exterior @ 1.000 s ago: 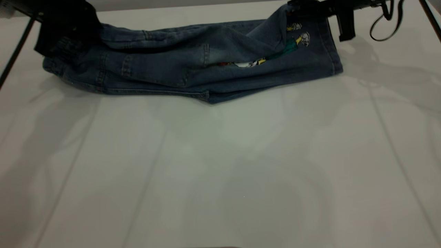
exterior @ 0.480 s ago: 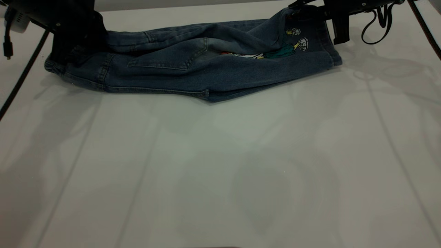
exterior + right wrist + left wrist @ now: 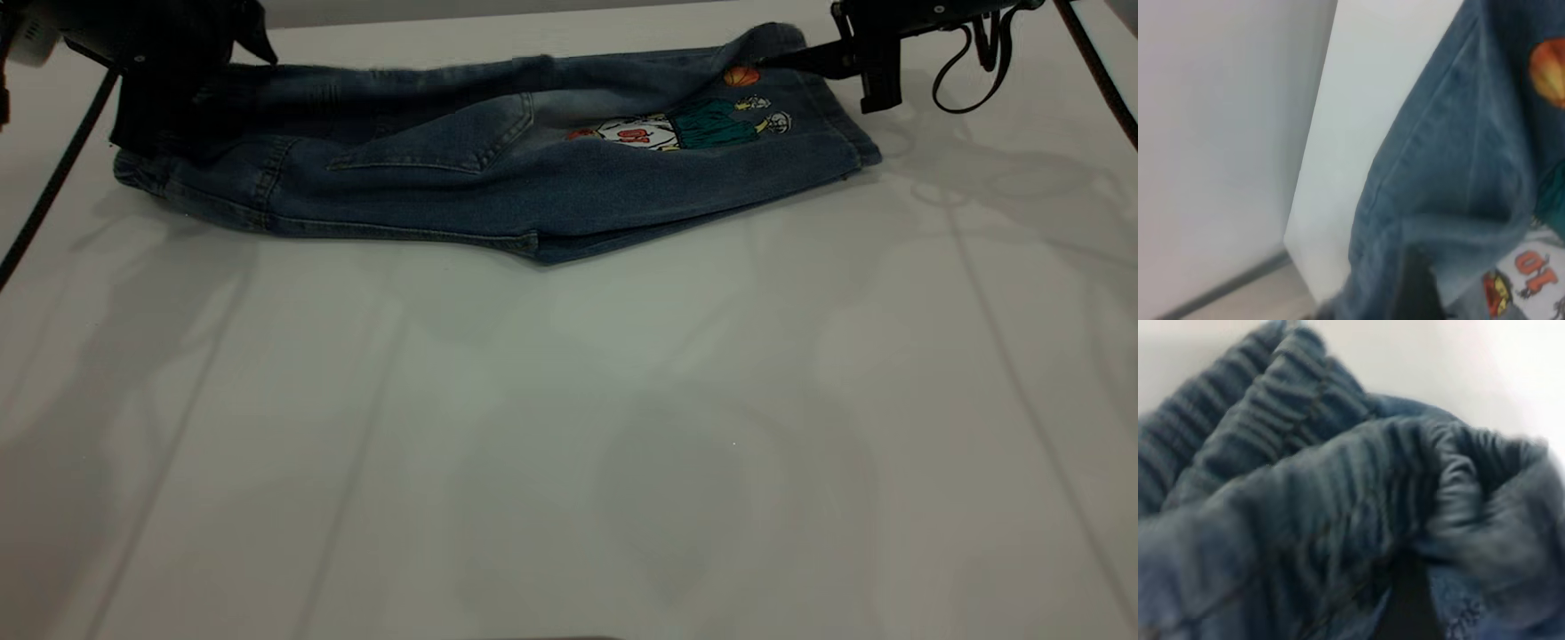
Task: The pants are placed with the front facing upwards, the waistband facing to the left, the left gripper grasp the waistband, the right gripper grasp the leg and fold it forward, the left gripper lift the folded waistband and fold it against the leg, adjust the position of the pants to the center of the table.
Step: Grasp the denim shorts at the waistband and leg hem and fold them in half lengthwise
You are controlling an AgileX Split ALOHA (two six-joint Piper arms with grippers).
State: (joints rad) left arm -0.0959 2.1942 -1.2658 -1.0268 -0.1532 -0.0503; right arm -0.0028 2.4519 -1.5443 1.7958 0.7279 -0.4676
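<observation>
The blue denim pants (image 3: 533,196) lie folded lengthwise along the far side of the white table (image 3: 569,427), back side up, with a patch pocket (image 3: 436,138) and the cartoon print (image 3: 676,129) showing. At the far left my left gripper (image 3: 169,80) is opening at the ruffled waistband (image 3: 1271,420), and one dark finger (image 3: 1405,607) is buried in the gathers. At the far right my right gripper (image 3: 796,60) is opening at the leg (image 3: 800,133) near its hem. There the denim (image 3: 1458,167) drapes over a dark finger (image 3: 1418,290).
The table's far edge runs just behind the pants, with a grey wall (image 3: 1218,133) beyond it. A black cable loop (image 3: 978,62) hangs by the right arm. A dark cable (image 3: 53,178) slants down at the left. Bare tabletop stretches in front of the pants.
The upper denim layer has been drawn back and flattened, so more of the cartoon print now shows. Both grippers have opened at the pants' two ends.
</observation>
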